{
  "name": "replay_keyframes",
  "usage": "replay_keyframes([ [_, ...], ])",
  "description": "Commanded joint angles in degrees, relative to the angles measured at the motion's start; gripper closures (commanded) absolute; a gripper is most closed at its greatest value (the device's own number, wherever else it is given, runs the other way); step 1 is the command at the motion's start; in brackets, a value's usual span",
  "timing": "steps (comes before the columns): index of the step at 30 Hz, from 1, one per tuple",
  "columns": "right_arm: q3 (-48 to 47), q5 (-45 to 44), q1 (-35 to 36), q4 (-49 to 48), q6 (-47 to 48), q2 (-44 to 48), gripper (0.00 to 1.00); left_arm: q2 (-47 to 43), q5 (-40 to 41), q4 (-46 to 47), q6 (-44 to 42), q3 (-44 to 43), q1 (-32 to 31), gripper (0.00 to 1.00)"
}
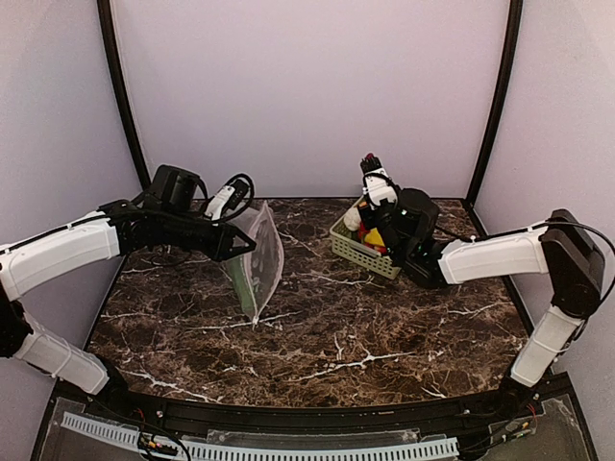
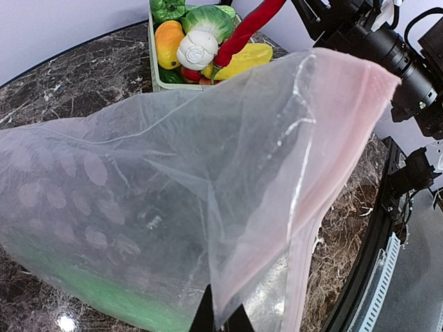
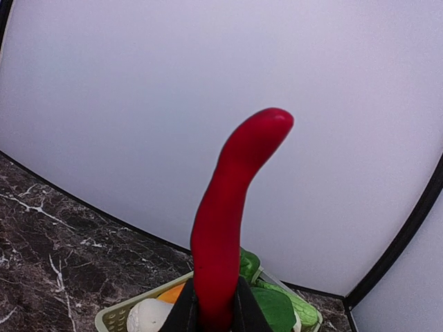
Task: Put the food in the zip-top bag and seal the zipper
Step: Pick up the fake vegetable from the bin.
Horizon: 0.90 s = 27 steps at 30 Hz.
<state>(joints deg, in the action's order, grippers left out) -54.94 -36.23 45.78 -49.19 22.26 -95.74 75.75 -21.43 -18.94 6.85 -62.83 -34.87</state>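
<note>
**Chili pinched over the basket, bag held up on the left**

The right gripper [image 3: 216,315] is closed narrowly around the middle of the red chili [image 3: 225,221]. The chili's curved body rises beyond the fingertips, clear of the pale green basket [image 3: 111,318] under it. That basket sits right of centre, towards the far edge, with other toy produce in it.

The left gripper [image 2: 221,319] is fully closed, pinching an edge of the zip-top bag [image 2: 173,207]. The bag stands left of centre, its lower edge on the table [image 1: 336,336] and its dotted clear film billowing away from the fingers. The pink zipper [image 2: 325,152] runs up from the pinch towards the bag's top corner. Bag and basket are well apart.

The table is dark brown marble with white veins. Plain pale walls [image 1: 307,86] enclose it, with black posts [image 1: 122,96] in the far corners.
</note>
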Motion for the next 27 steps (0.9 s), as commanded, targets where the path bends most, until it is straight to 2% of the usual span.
replay_keyframes([
  [1,0.3,-1.0,0.7,-4.9,1.8,-2.2,0.87,0.6,-0.4,-0.2,0.3,0.8,0.3,0.99],
  [10,-0.2,-1.3,0.9,-5.8,2.2,-0.9,0.86,1.9,-1.0,-0.1,0.4,0.7,0.3,0.99],
  [20,0.9,-0.2,0.8,-2.0,-3.6,7.6,0.84,2.7,-1.3,-0.2,0.6,0.7,0.3,0.99],
  [27,-0.1,2.0,0.8,10.3,-9.7,15.8,0.84,2.5,-0.9,-0.4,0.6,0.6,0.3,0.99],
])
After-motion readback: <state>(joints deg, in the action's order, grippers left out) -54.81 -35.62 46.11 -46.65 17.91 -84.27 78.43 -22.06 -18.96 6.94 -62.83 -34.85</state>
